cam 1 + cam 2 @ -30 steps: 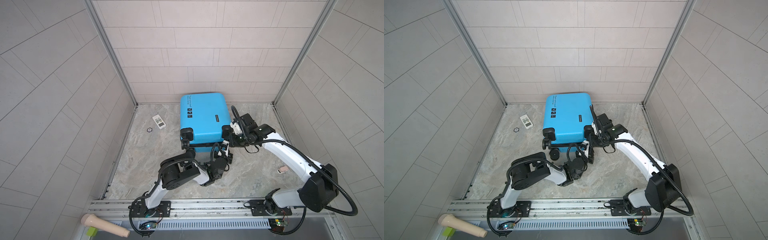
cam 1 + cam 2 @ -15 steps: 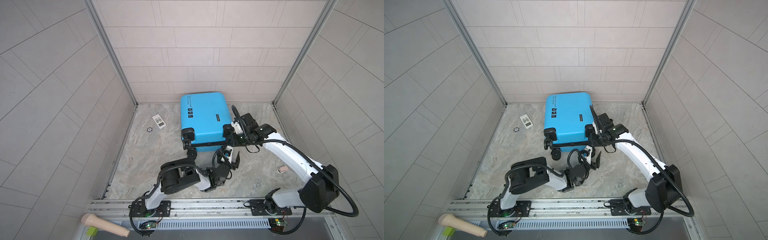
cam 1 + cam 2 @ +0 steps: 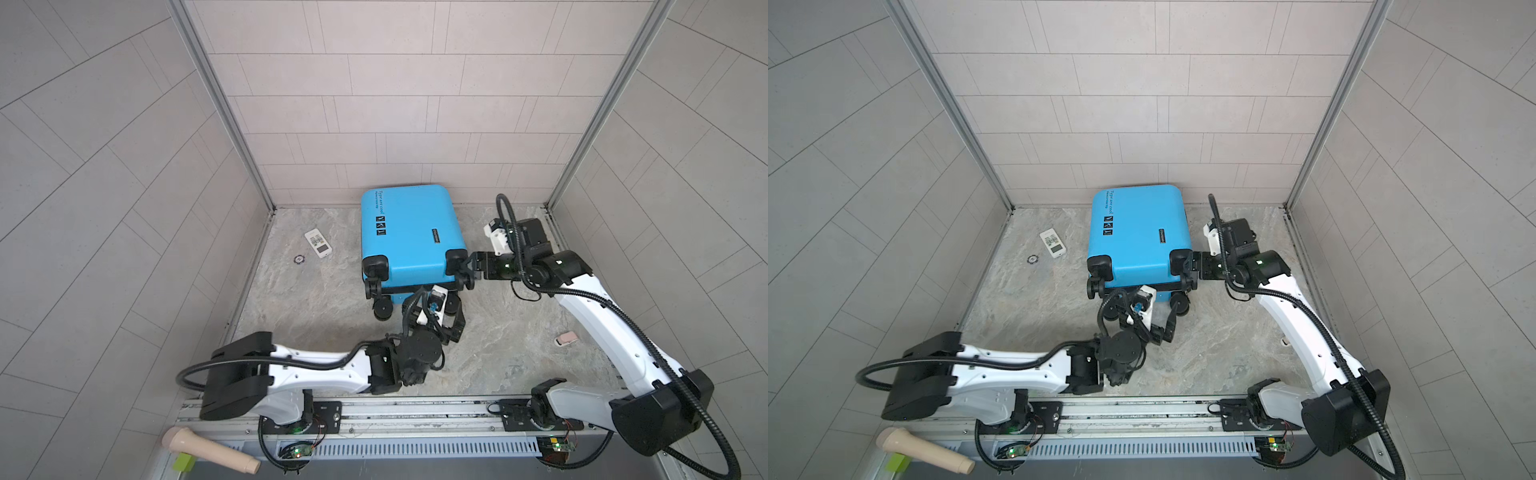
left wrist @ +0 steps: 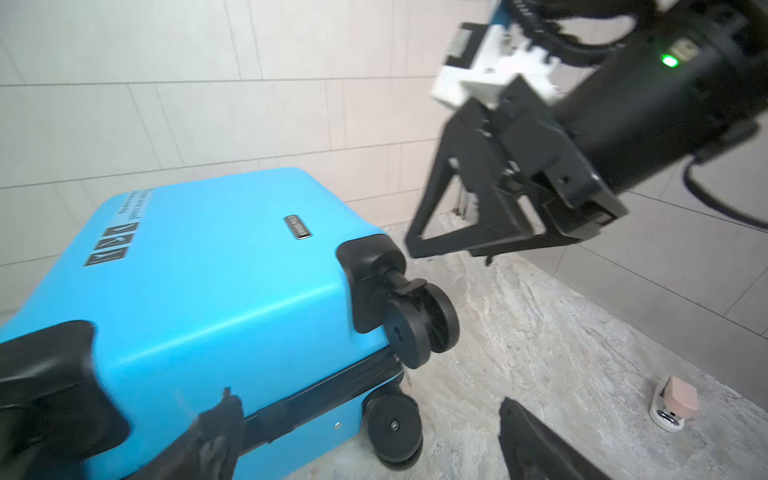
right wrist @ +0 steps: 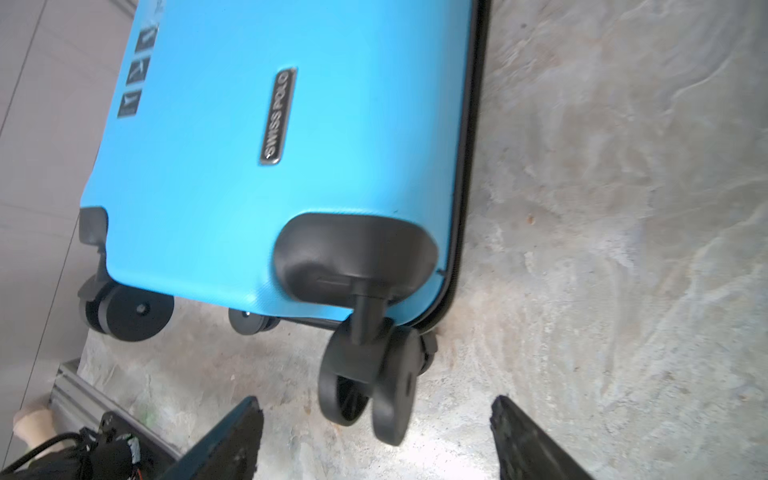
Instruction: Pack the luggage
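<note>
The luggage (image 3: 409, 232) (image 3: 1138, 237) is a bright-blue hard-shell suitcase lying flat and closed near the back wall, its black wheels toward the front. My left gripper (image 3: 440, 322) (image 3: 1150, 324) stands open just in front of the wheeled end. In the left wrist view its fingers (image 4: 216, 436) flank a lower wheel (image 4: 395, 428) and the black zipper band of the luggage (image 4: 199, 291) without holding anything. My right gripper (image 3: 467, 270) (image 3: 1192, 270) is open at the right corner wheel (image 5: 365, 374), which sits between its spread fingertips (image 5: 232, 436) untouched.
A white remote-like card (image 3: 318, 243) and a small ring (image 3: 298, 259) lie on the stone floor left of the suitcase. A small pink and white object (image 3: 566, 338) (image 4: 675, 401) lies at the right. Tiled walls close three sides. A beige handle (image 3: 208, 451) rests by the front rail.
My left gripper has gone from shut to wide open at the suitcase's wheeled end. My right gripper has opened wider at the corner wheel. The suitcase has not shifted.
</note>
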Action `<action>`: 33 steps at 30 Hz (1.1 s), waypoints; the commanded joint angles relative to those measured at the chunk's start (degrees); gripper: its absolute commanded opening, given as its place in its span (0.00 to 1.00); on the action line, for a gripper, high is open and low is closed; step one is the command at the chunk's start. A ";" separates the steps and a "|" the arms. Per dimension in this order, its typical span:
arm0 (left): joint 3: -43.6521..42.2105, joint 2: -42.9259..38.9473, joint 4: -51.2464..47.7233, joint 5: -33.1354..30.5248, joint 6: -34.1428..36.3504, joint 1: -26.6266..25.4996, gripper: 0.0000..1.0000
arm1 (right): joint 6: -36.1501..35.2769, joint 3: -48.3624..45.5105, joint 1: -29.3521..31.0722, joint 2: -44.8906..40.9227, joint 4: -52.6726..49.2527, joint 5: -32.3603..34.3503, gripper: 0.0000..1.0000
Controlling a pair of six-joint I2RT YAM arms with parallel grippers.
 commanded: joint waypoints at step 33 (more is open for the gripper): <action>1.87 -8.59 -40.34 24.03 -22.70 30.35 1.00 | 5.08 -44.36 7.06 -3.82 58.70 0.24 0.67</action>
